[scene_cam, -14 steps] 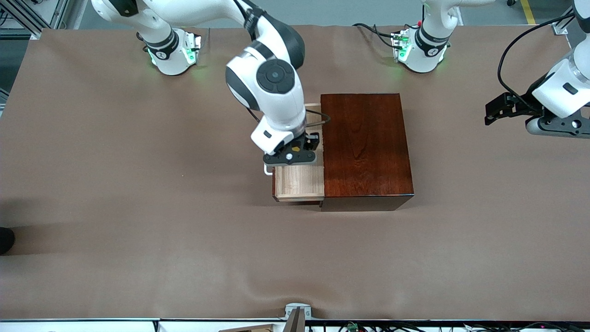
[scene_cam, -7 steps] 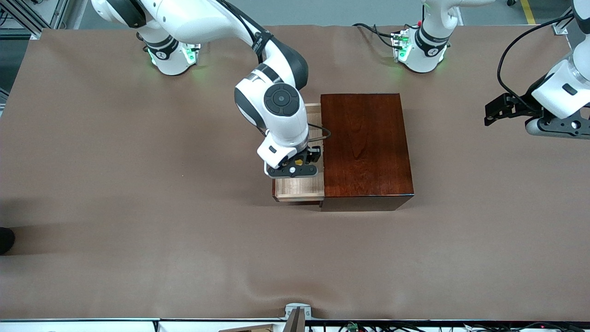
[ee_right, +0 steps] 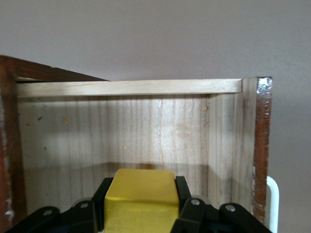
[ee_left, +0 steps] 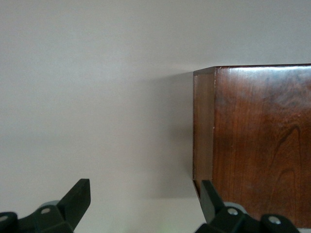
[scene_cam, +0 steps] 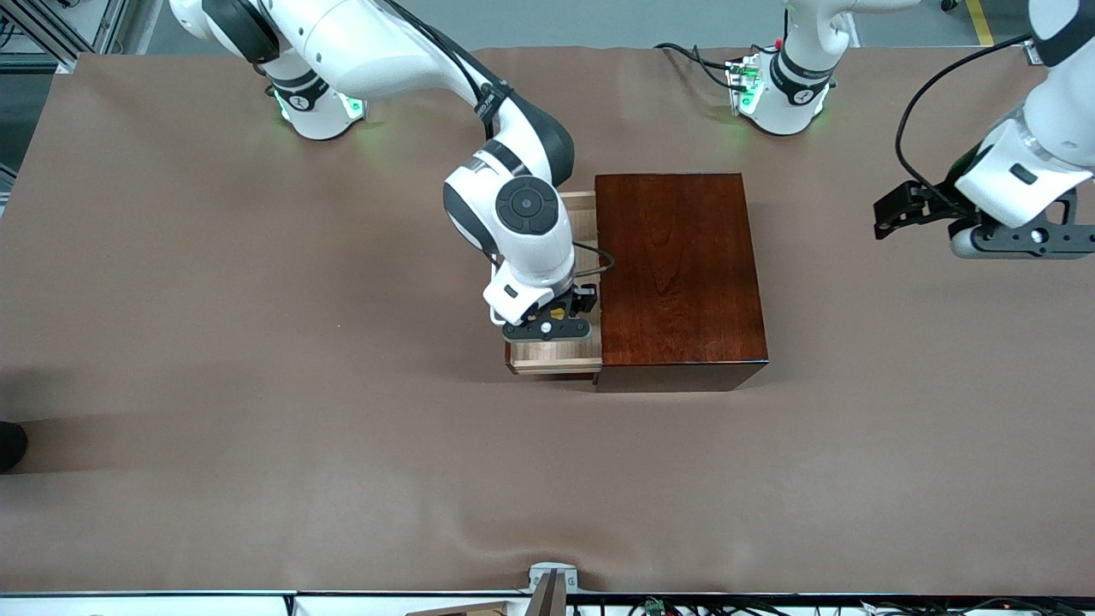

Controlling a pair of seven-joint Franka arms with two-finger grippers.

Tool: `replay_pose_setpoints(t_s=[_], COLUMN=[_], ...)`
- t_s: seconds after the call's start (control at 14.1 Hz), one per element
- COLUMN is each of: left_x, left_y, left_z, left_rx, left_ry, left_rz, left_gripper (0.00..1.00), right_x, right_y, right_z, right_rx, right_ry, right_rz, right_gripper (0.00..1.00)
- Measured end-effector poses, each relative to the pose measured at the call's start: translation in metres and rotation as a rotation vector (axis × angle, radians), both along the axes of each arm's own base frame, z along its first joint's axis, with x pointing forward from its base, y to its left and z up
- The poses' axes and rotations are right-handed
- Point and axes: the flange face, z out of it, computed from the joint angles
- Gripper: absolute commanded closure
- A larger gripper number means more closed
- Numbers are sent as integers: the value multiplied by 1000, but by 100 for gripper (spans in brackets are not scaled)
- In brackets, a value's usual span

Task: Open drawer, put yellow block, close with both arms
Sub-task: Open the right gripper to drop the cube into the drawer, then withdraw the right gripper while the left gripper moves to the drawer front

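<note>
Two fingers of the right gripper [ee_right: 141, 206] clamp the yellow block [ee_right: 141, 198], a plain bright cube, inside the open drawer [ee_right: 121, 131]; the front view shows only a yellow sliver there, the wrist hiding the rest; at three o'clock of the box [scene_cam: 676, 274], over the table [scene_cam: 257, 385], the left gripper [ee_left: 141, 199] waits, jaws spread.
</note>
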Motion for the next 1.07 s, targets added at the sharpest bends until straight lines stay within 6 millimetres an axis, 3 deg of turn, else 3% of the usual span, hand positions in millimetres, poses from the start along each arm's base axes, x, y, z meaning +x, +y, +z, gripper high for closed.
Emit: replay_pose_setpoints(t_s=[0.21, 0.5, 0.78, 0.92, 1.07], left_x=[1, 1, 1, 1, 2], left_y=[2, 3, 3, -3, -22], left_z=[0, 0, 0, -1, -6], left_rx=[0, 0, 1, 4, 7], left_ry=[-1, -2, -1, 1, 7], left_rz=[5, 7, 54, 101, 150], left_gripper=[0, 0, 0, 0, 0], right_x=[0, 2, -1, -5, -11], right_y=[0, 1, -1, -5, -11], right_z=[-9, -4, 18, 44, 83], right_rx=[-4, 5, -16, -24, -26], right_ry=[7, 0, 22, 26, 23], right_rz=[-19, -55, -58, -57, -57], right_gripper=[0, 0, 0, 0, 0])
